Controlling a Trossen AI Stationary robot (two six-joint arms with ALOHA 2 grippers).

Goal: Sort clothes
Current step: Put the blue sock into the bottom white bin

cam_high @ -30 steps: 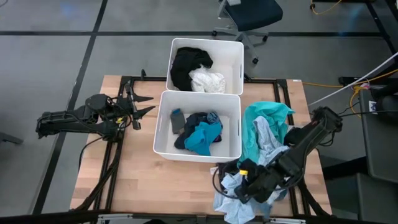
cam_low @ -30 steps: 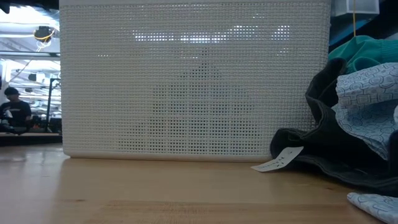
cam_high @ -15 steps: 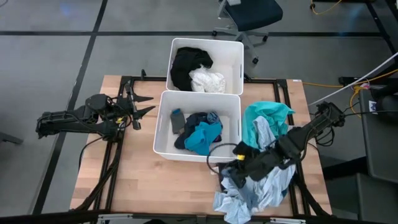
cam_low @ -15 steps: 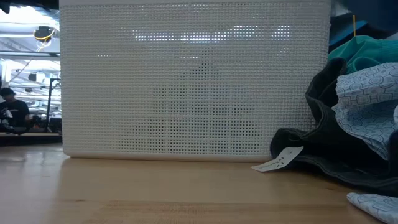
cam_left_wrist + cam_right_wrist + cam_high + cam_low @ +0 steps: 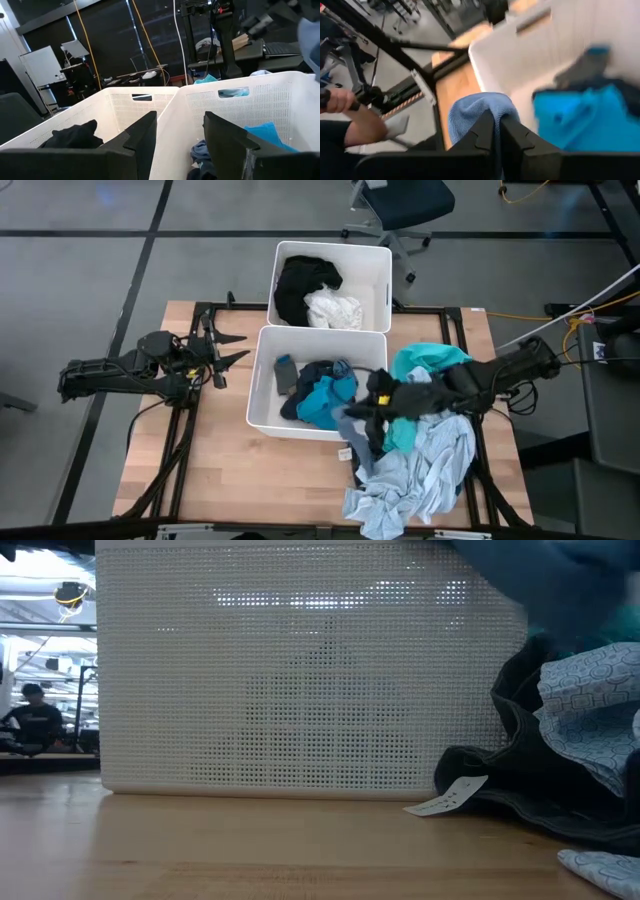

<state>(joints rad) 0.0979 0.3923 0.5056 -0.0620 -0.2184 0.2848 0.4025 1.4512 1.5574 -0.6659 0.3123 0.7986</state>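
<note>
While right end effector is clamped on a light blue garment, it sits just over the near bin's right rim; drop zone lies leftward. Left end effector idles part-open, empty, beside the bins.

The dark right arm reaches leftward, its two-finger right gripper clamped tight, while the dark left arm's left gripper waits with fingers parted.

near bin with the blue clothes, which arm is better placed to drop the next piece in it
Right. The right gripper is shut on a light blue garment and already sits at the near bin's right edge. The left gripper waits open and empty, left of the bins.
</note>
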